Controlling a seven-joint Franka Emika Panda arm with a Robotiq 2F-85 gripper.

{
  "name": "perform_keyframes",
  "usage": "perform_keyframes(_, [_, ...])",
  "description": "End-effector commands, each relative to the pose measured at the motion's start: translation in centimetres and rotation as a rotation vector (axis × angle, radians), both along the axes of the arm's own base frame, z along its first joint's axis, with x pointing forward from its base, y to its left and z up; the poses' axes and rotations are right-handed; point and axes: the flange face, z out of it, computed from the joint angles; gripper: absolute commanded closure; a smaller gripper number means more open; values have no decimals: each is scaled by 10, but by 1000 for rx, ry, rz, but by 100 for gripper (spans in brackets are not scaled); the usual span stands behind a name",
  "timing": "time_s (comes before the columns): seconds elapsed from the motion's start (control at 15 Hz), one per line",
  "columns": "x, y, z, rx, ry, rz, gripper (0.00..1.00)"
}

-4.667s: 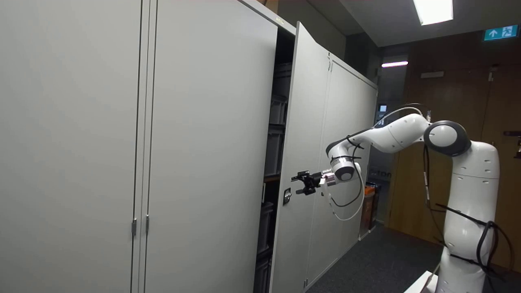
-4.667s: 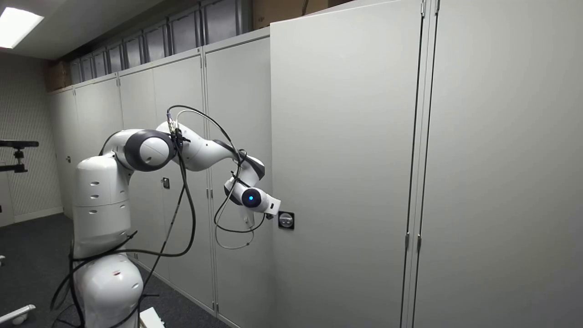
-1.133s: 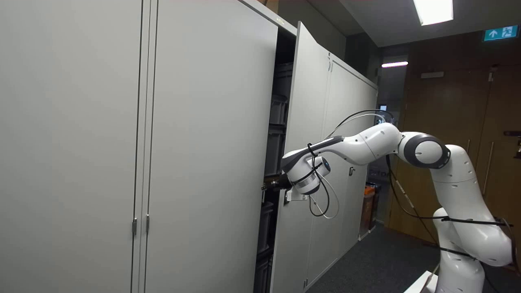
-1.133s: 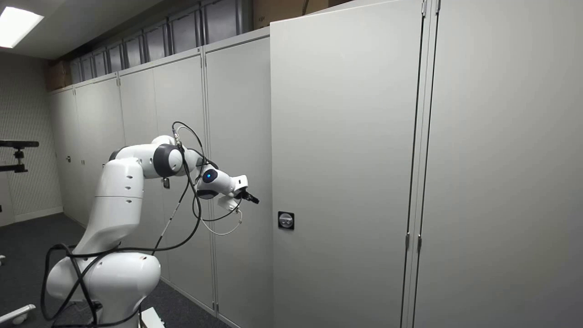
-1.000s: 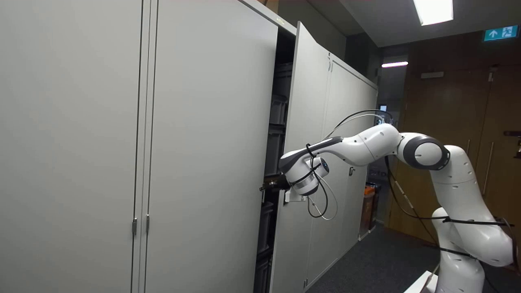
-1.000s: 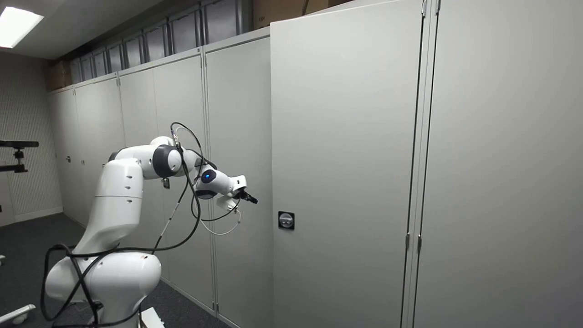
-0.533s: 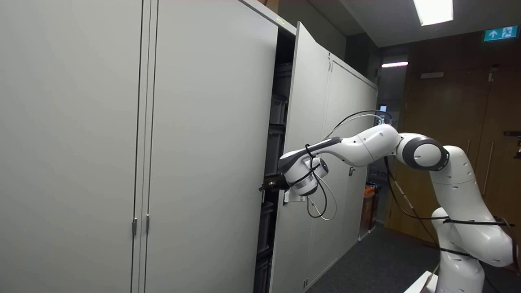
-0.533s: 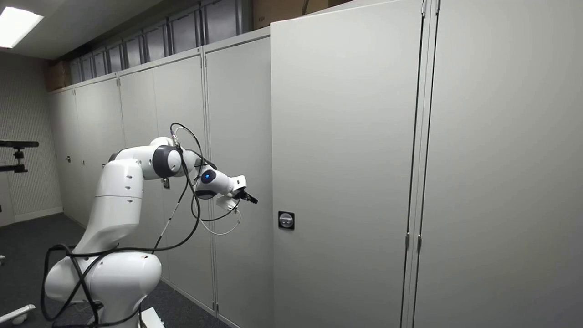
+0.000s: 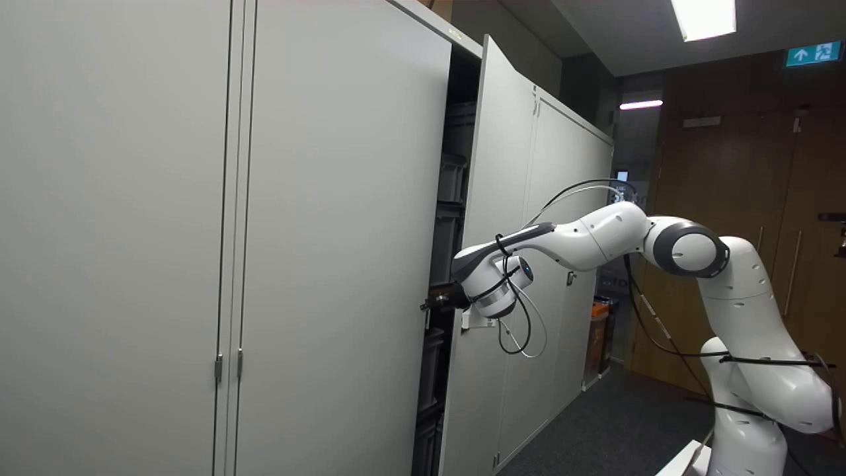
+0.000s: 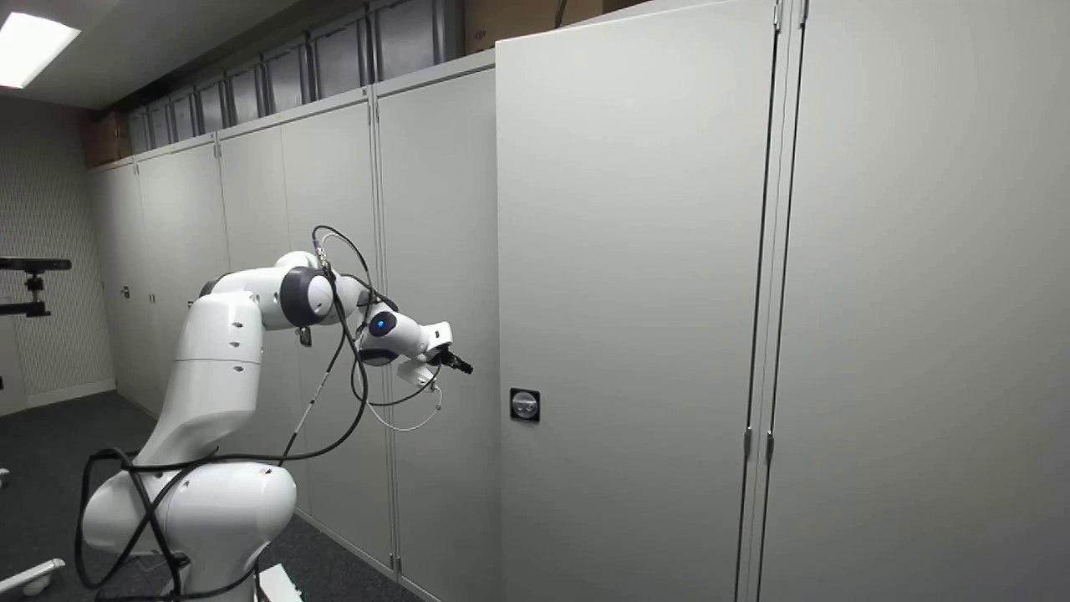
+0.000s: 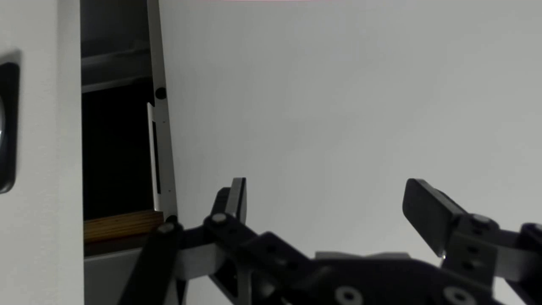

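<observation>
Grey and smooth, the cabinet door (image 10: 633, 276) stands ajar

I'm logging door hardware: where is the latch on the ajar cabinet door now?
In an exterior view, the round latch sits near the left edge of the ajar door, right of and slightly below the gripper.

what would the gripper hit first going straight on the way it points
Probably the grey cabinet door seen between its fingers in the wrist view, not the ajar door; depth is unclear.

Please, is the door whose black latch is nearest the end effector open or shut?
Partly open: the door stands ajar, showing grey bins inside.
</observation>
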Motion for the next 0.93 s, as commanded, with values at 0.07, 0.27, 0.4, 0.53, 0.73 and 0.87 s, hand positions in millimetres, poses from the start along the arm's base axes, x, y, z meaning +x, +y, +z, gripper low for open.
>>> perform_keyframes(0.07, [0,0,0,0,0,0,0])
perform_keyframes(0.27, [2,3,3,9,-18,-32,0])
perform_keyframes(0.4, [4,4,5,7,-39,-66,0])
perform_keyframes(0.53, [2,7,4,5,-57,-98,0])
perform_keyframes(0.73, [-4,15,2,15,-81,-146,0])
perform_keyframes(0.87, [-9,18,0,29,-107,-196,0])
